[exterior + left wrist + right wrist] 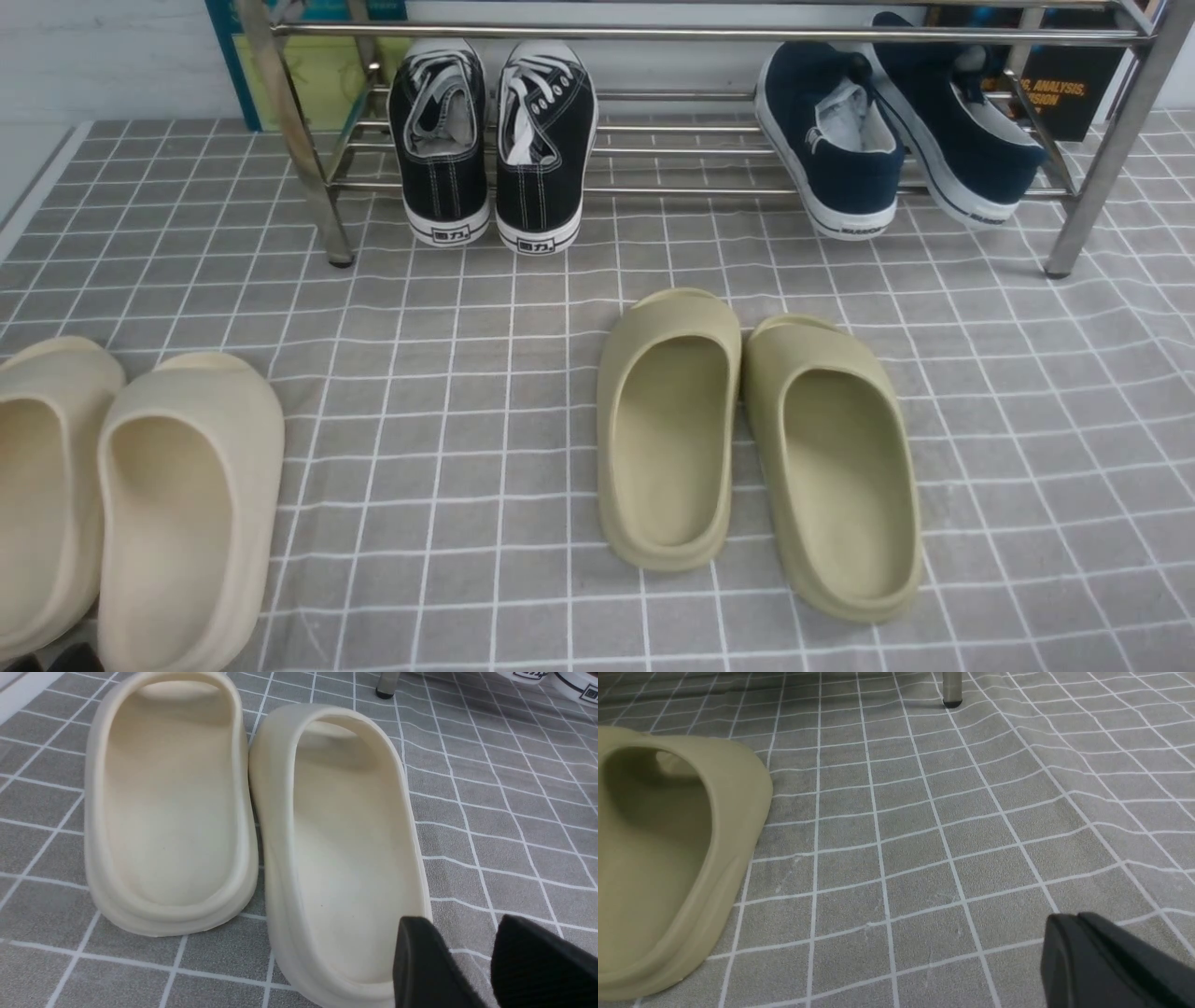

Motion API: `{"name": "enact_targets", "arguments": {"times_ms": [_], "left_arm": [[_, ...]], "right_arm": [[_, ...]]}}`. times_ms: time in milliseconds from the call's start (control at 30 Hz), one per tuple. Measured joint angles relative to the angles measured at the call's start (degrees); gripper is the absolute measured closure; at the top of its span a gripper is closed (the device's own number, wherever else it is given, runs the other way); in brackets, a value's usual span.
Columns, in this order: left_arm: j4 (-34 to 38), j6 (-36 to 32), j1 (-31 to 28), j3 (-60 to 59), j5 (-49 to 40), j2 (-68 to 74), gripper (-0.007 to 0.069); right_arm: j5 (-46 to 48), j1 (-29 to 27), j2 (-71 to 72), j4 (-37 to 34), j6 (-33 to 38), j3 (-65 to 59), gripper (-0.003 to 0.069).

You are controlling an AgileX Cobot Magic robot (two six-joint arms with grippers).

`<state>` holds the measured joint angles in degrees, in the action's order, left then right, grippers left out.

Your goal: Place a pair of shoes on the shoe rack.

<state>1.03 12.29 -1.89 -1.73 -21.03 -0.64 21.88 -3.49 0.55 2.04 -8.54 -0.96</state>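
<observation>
The pair of navy shoes (831, 149) rests on the lower bars of the silver shoe rack (709, 34), at its right end, heels toward me. The right-hand navy shoe (966, 140) leans tilted against its mate. My left gripper (467, 952) is open and empty, low by the heel of the nearer cream slide (341, 849), with one finger (420, 966) over that slide's rim. My right gripper (1069, 933) is shut on nothing above bare cloth, to the side of an olive slide (658, 858). Neither gripper is near the navy shoes.
Black lace-up sneakers (490, 140) stand at the rack's left part. Two olive slides (756, 439) lie mid-floor and two cream slides (131, 504) at the front left, on a grey checked cloth (448, 373). Rack legs (1102, 159) stand at each end.
</observation>
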Motion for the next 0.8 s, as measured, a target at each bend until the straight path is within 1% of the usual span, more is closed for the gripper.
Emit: {"name": "enact_targets", "arguments": {"times_ms": [800], "left_arm": [[0.0, 0.0, 0.0, 0.0, 0.0, 0.0, 0.0387]], "right_arm": [[0.0, 0.0, 0.0, 0.0, 0.0, 0.0, 0.0622]]}}
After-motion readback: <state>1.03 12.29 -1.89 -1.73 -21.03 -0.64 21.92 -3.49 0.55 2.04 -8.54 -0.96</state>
